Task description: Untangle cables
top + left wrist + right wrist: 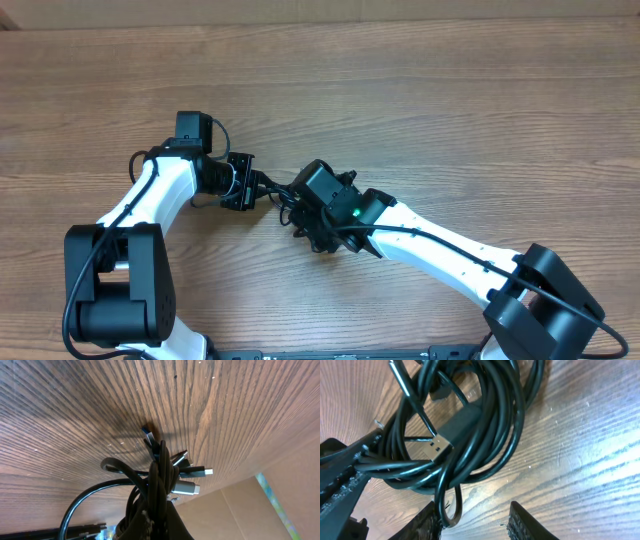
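Observation:
The cables (470,425) are a bunch of thin black cords, coiled and knotted together, with a silver-tipped plug (437,447) lying in the middle of the coil. My left gripper (160,507) is shut on the bundle, and several silver-tipped plug ends (192,489) stick out beyond its fingers above the wood. In the overhead view the left gripper (262,185) meets the right gripper (297,208) at the table's middle. My right gripper (472,522) is open just above the table. One small cable loop (451,510) hangs down against its left finger (420,522).
The wooden table (450,90) spreads out on all sides of both arms. A brown cardboard surface (250,510) shows beyond the table edge in the left wrist view. The left gripper's dark fingers (340,480) reach in at the left of the right wrist view.

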You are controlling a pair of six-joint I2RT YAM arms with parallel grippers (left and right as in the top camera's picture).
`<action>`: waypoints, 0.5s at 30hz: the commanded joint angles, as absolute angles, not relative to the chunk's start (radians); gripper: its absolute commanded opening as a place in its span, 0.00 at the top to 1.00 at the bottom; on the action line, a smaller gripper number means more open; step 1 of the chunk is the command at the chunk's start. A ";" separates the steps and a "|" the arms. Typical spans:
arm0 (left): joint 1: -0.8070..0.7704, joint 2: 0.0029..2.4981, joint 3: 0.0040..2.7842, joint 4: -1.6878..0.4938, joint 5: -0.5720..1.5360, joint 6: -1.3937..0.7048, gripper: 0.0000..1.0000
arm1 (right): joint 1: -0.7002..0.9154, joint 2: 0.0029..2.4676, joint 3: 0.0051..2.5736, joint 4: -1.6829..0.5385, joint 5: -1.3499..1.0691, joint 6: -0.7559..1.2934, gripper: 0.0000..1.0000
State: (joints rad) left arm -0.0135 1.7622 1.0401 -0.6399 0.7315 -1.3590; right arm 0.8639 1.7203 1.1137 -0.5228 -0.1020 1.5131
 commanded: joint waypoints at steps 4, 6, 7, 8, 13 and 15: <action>-0.014 1.763 1.050 -0.641 0.748 -1.374 0.96 | 0.864 1.729 1.123 -0.521 -0.059 1.468 0.59; -0.014 1.763 1.050 -0.641 0.748 -1.374 0.96 | 0.870 1.729 1.123 -0.510 -0.044 1.468 0.59; -0.014 1.763 1.050 -0.639 0.748 -1.374 0.96 | 0.875 1.729 1.123 -0.506 -0.036 1.468 0.59; -0.014 1.763 1.050 -0.638 0.748 -1.374 0.96 | 0.878 1.729 1.123 -0.501 -0.020 1.468 0.59; -0.014 1.763 1.050 -0.638 0.748 -1.374 0.96 | 0.905 1.729 1.123 -0.477 0.046 1.468 0.59; -0.014 1.763 1.050 -0.638 0.749 -1.374 0.96 | 0.917 1.734 1.123 -0.470 0.075 1.468 0.59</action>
